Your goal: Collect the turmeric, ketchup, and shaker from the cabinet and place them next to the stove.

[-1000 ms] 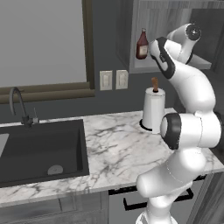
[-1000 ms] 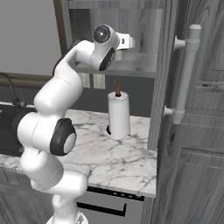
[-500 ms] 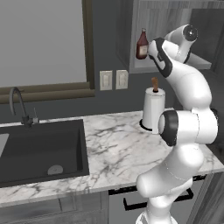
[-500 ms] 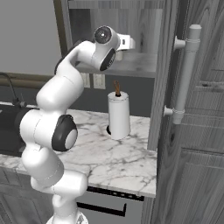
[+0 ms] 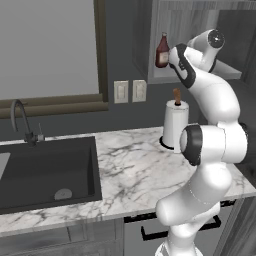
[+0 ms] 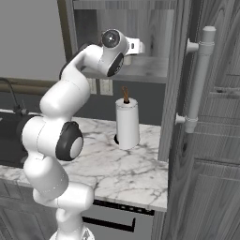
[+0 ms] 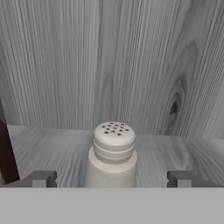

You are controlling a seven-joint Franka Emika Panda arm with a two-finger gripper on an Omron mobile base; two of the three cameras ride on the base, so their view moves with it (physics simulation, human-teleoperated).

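Note:
In the hand view the pale shaker with a perforated round top stands upright on the cabinet shelf. It is centred between my gripper's two dark fingertips, which stand wide open and clear of it on both sides. The dark red ketchup shows at the left edge of that view. From the left base view the ketchup stands at the front left of the cabinet, with my arm reaching in beside it. The turmeric and the stove are out of view.
A white paper-towel roll stands on the marble counter under the cabinet. A closed tall door with a long handle stands to the right. A black sink and faucet lie to the left.
My arm has shifted only slightly inside the cabinet opening. The jaws stay open and the ketchup has not moved.

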